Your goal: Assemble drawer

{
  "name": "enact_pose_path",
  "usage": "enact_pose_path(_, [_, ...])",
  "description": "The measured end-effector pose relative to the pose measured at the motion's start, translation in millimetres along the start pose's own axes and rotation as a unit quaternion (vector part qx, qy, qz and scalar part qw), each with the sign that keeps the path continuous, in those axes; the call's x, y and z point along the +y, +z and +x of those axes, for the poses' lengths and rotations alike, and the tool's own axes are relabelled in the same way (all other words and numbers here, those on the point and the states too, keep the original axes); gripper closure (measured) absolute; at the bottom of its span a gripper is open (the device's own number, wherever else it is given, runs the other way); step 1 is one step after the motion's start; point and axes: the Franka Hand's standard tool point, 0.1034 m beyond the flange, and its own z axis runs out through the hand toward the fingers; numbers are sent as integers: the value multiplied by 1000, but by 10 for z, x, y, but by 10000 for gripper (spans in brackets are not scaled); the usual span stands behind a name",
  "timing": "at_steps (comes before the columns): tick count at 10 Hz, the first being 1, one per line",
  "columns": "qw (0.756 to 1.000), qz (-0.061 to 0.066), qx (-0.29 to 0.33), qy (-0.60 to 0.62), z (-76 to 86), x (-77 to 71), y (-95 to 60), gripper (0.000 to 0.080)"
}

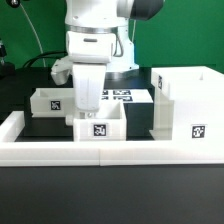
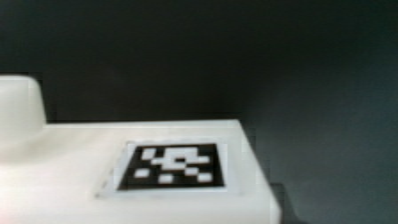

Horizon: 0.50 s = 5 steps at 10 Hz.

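The tall open-fronted box housing [image 1: 186, 104] stands at the exterior view's right, with a tag low on its front. One small open-top tray [image 1: 101, 126] sits in the middle by the front rail. The second tray [image 1: 49, 101] sits at the left. My gripper [image 1: 87, 110] hangs straight down at the middle tray's back left wall, and the tray's front wall hides its fingertips. The wrist view shows a close, blurred white surface with a square tag [image 2: 173, 166] on black table. No fingers show there.
The marker board [image 1: 122, 97] lies flat behind the middle tray. Low white rails [image 1: 110, 153] edge the black table at the front and the left. A white rounded shape [image 2: 16, 112] stands at the edge of the wrist view.
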Motion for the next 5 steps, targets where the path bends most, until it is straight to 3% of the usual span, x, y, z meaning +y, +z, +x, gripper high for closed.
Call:
enact_pose_path(4, [1000,-1,6,-27,241,53,16,757])
enact_pose_path(5, [1000,-1,6,-24,216,49,19,757])
